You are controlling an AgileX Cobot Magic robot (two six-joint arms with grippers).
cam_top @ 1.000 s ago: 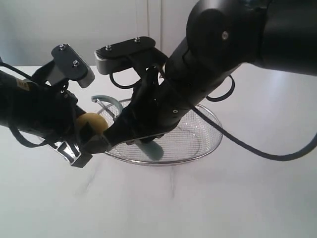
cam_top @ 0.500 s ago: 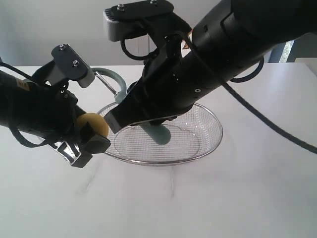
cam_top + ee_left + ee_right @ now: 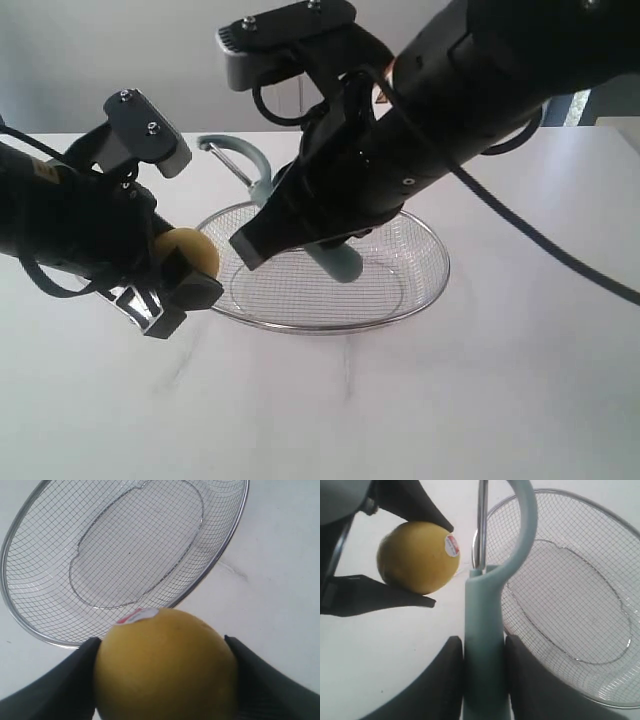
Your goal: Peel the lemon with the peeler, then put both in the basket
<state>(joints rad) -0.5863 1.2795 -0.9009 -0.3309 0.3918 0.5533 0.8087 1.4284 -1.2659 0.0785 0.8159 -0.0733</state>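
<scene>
In the exterior view the left gripper [image 3: 182, 266] pinches the lemon [image 3: 193, 247] just outside the rim of the basket [image 3: 405, 287], above the white table [image 3: 480, 400]. The right gripper [image 3: 318, 240] is clamped on the peeler [image 3: 342, 264], which hangs over the basket. The left wrist view shows only bare mesh inside the basket. In the right wrist view both fingers press the peeler's handle, and the lemon is near its blade.

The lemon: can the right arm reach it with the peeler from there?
Probably yes. The left hand grips the lemon by two sides, leaving its face bare toward the peeler in the right hand, with only open air between them.
</scene>
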